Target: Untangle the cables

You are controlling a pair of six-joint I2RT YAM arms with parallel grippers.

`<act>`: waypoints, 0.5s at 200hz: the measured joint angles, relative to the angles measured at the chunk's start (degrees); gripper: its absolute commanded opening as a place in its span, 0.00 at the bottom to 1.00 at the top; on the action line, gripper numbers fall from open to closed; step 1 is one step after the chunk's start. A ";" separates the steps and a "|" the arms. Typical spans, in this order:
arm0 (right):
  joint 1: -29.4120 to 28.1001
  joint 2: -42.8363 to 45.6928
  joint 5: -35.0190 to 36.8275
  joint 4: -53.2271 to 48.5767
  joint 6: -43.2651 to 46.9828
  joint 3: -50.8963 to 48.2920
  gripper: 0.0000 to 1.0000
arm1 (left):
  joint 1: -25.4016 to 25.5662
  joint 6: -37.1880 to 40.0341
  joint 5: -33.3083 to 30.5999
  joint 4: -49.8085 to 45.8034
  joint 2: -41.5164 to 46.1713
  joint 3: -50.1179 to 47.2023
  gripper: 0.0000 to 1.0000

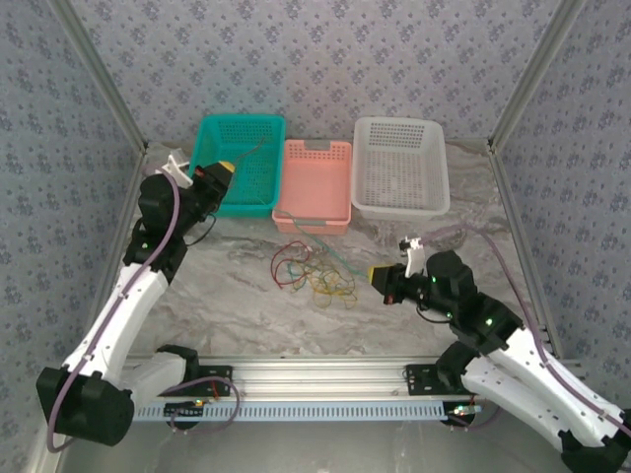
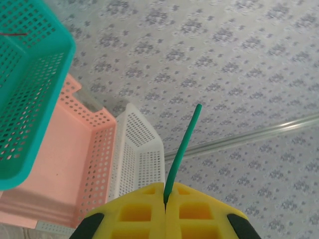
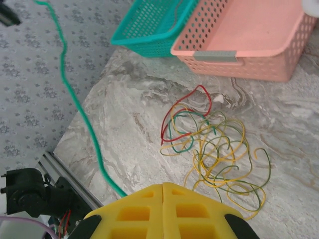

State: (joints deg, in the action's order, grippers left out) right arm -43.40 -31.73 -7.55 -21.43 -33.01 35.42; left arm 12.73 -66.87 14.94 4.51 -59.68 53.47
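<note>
My left gripper (image 2: pixel 164 193) is squeezed together on the green cable (image 2: pixel 182 149), pinching it close to one end, so a short stub pokes out past the yellow fingertips toward 1 o'clock. Seen from above, that gripper hangs over the 9 o'clock edge of the teal basket (image 1: pixel 246 207). My right gripper (image 3: pixel 163 186) is pressed together too. The green cable runs in at its fingertips and climbs away toward 11 o'clock in the wrist view. Most of the other cables (image 3: pixel 214 149), red, yellow and green, lie in a loose tangle on the marble table (image 1: pixel 227 296), at 9 o'clock from the right gripper from above. At 12 o'clock from the tangle sits the pink basket (image 1: pixel 315 192), with the teal basket at its 9 and the white basket (image 1: pixel 399 168) just beside it at 3.
</note>
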 measured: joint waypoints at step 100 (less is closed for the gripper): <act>-22.64 -4.81 22.21 7.32 1.31 -3.39 0.00 | -4.74 -3.72 7.78 -11.26 -7.96 10.40 0.00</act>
State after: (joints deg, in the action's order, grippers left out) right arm -66.04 -36.53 14.66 -14.11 -31.70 32.03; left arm 7.99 -70.59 22.72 -6.74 -67.64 63.88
